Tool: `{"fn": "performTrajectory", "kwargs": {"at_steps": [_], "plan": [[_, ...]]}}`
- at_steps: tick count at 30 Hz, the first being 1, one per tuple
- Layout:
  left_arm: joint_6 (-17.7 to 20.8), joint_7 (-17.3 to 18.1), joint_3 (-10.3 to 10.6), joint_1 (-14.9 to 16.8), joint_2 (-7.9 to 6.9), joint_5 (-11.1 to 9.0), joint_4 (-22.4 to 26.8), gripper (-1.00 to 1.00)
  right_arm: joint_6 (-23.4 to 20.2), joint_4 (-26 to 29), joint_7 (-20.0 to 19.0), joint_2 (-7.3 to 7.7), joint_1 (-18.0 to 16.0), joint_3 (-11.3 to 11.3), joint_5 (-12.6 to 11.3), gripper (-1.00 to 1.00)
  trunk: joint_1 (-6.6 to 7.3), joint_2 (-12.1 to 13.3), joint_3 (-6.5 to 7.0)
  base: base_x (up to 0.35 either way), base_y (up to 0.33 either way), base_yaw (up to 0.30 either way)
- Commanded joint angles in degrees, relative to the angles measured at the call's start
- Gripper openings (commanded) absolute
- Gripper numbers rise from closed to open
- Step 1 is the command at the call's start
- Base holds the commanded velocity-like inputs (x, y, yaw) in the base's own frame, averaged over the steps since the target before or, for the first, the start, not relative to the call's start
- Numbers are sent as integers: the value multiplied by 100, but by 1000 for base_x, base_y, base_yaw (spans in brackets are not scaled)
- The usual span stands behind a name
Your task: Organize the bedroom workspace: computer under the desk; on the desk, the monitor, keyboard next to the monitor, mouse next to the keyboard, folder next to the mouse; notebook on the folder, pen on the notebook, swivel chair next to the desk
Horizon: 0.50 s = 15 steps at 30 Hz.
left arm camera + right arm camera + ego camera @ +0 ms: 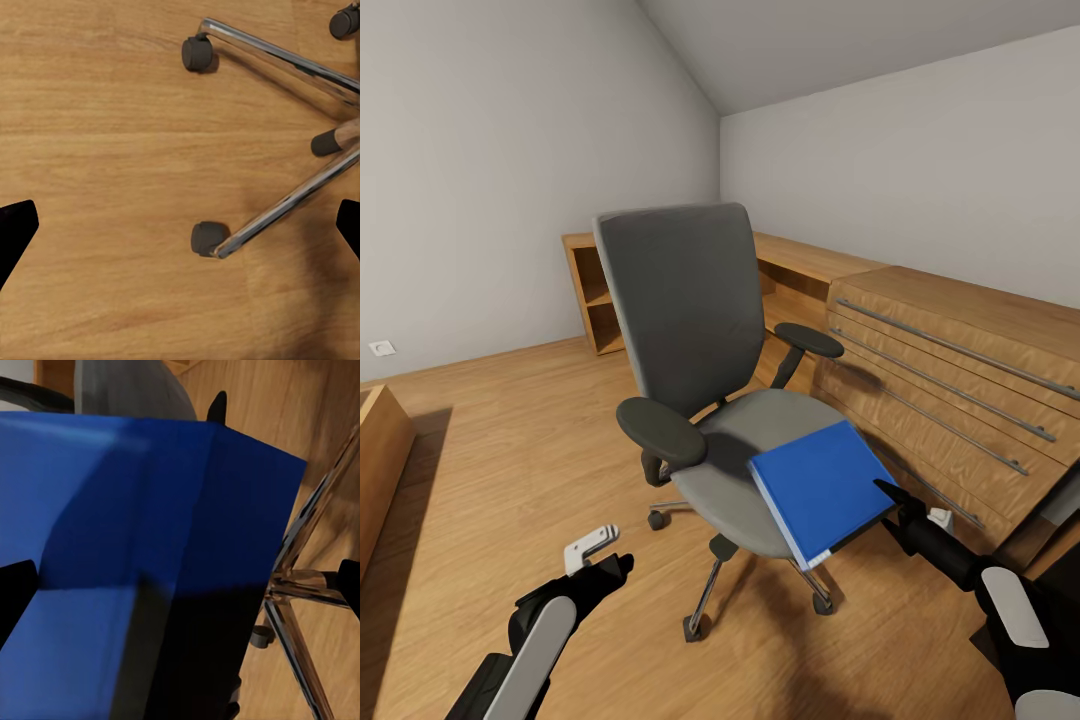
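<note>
The grey swivel chair (685,330) stands mid-room on the oak floor. A bright blue folder (822,488) lies tilted on the seat's front right edge, hanging over it. My right gripper (895,508) is open at the folder's right corner. In the right wrist view the folder (135,547) lies between the two spread fingertips of that gripper (180,592). My left gripper (603,557) hangs open low over the floor, left of the chair's base. Its wrist view shows the gripper (180,225) empty above the chrome legs (285,202) and a castor (206,238).
Low oak cabinets with long drawer rails (960,400) run close along the chair's right side. An open oak shelf unit (595,300) stands at the back wall. Another oak piece (375,470) sits at the left edge. Bare floor stretches left of the chair.
</note>
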<state>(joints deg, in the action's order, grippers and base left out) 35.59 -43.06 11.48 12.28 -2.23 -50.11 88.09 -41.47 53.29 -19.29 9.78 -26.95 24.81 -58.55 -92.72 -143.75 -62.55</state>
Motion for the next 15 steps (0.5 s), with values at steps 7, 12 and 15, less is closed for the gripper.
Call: {"fn": "performTrajectory", "kwargs": {"at_steps": [7,12,15], "plan": [[1,-60,25,5,-5,-51,-9,100,-34,-3,-14,-2,-4,7,38,100,1,-2,-5,0,0,0],[1,-61,49,4,-5,-51,-11,100,-36,-2,-14,-2,-4,7,37,100,1,-2,-5,0,0,0],[1,-62,56,5,-5,-51,-16,100,-37,0,-14,-2,-4,4,41,100,1,-2,-5,0,0,0]]}}
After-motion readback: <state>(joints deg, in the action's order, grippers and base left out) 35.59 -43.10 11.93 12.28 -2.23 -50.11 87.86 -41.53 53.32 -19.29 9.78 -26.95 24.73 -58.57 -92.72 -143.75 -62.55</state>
